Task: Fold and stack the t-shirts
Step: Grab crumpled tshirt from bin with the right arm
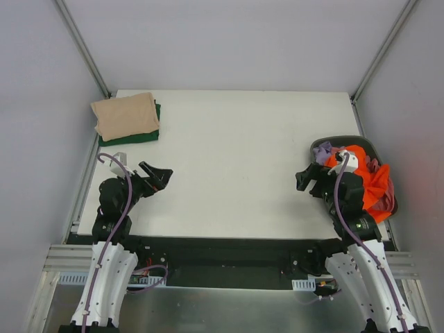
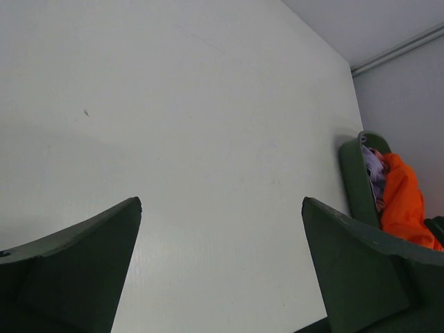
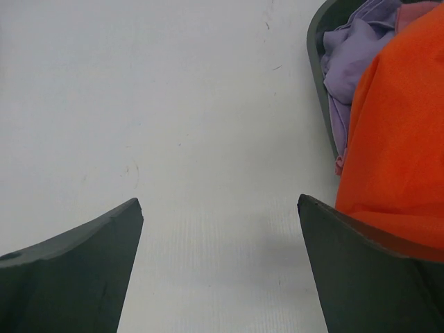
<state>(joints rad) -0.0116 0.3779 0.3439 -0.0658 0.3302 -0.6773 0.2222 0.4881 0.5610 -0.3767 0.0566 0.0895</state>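
A folded beige t-shirt [image 1: 125, 115] lies on a folded dark green t-shirt [image 1: 139, 137] at the far left corner of the table. A crumpled bright orange t-shirt [image 1: 370, 182] fills the dark grey basket [image 1: 341, 141] at the right, with a lilac t-shirt [image 1: 323, 150] at its far end and a bit of pink cloth [image 3: 416, 10] beside it. The orange t-shirt [image 3: 399, 132] and the lilac one [image 3: 350, 52] show in the right wrist view. My left gripper [image 1: 161, 177] is open and empty over bare table. My right gripper [image 1: 304, 177] is open and empty, just left of the basket.
The white table [image 1: 236, 159] lies between the two arms. Grey walls with metal posts close the back and both sides. The basket [image 2: 356, 182] with the orange cloth [image 2: 402, 201] also shows far off in the left wrist view.
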